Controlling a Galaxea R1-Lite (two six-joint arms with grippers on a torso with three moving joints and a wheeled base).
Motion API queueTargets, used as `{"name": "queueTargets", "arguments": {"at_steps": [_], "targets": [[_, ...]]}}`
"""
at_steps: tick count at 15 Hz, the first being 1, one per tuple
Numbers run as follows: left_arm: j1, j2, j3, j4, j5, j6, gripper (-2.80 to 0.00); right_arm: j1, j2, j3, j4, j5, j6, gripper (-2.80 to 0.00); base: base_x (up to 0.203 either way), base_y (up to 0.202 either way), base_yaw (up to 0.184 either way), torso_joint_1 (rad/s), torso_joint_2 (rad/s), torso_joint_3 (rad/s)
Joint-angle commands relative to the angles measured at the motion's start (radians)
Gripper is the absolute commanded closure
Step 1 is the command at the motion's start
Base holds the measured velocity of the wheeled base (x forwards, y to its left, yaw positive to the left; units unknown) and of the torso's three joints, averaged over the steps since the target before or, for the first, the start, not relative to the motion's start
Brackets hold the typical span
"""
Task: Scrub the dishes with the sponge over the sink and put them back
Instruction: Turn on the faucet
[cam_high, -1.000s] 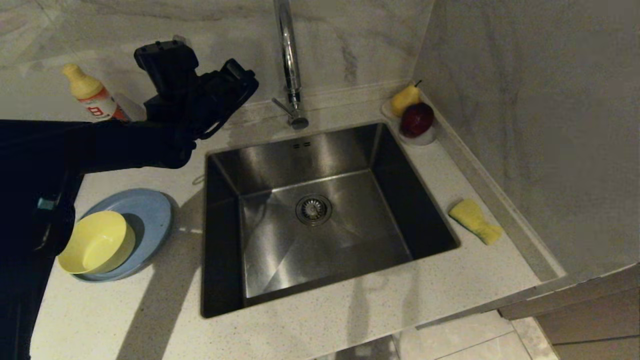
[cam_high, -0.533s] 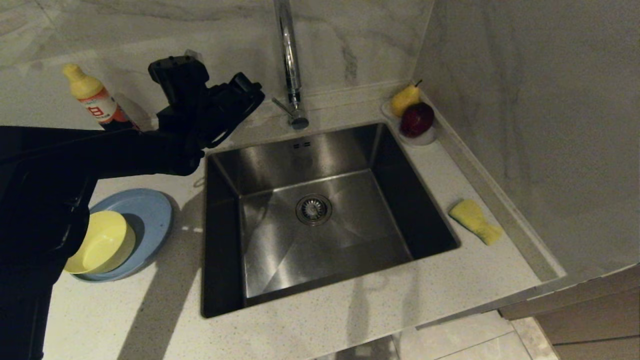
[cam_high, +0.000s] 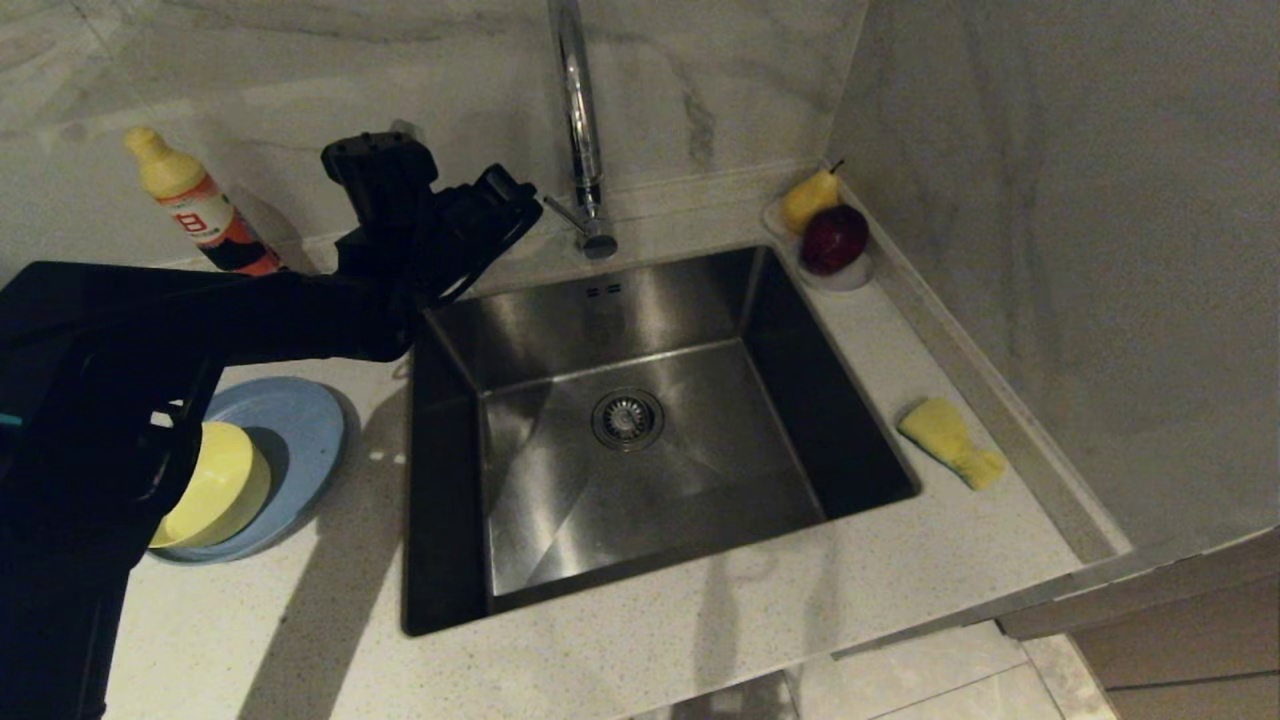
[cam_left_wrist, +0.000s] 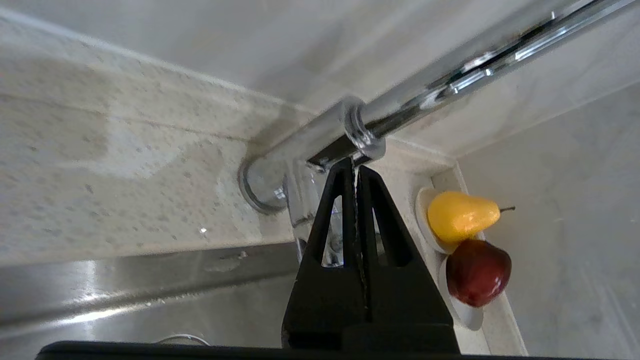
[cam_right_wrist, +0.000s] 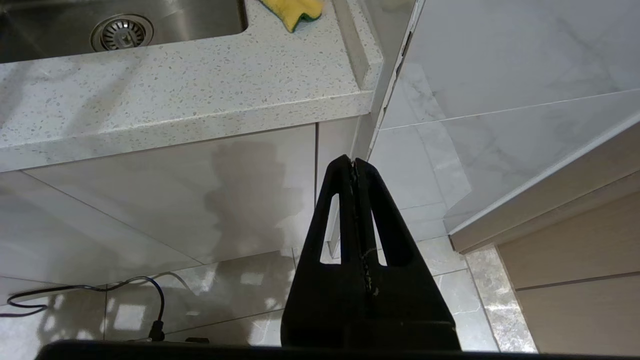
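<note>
Left gripper (cam_left_wrist: 356, 170) clenched, empty, at the chrome tap's (cam_high: 578, 120) base.
Brushed stainless-steel square sink (cam_high: 640, 420) unobstructed; squashed yellow sponge (cam_high: 950, 442) near the speckled table's (cam_high: 700, 640) right edge; right gripper (cam_right_wrist: 354, 165) clenched below the table.

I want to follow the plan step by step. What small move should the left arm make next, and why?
Probably ease the shut left tool on to the tap lever and nudge it. The tool's tip sits just short of the tap, the sink looks dry, and the sponge lies untouched on the counter.
</note>
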Motion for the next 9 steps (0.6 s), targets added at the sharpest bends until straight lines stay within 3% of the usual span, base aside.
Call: {"name": "queueTargets", "arguments": {"at_steps": [1,9], "targets": [[-0.004,0.013,0.0,-0.004,0.004,-0.004,0.0,0.001,-0.002,0.0,0.0,0.002,0.0,0.0,0.0,0.0,0.0,0.0,0.0,0.0],[-0.016,0.028,0.0,-0.028,-0.003,-0.003,0.0,0.001,-0.002,0.0,0.0,0.0,0.0,0.0,0.0,0.0,0.0,0.0,0.0,0.0]]}}
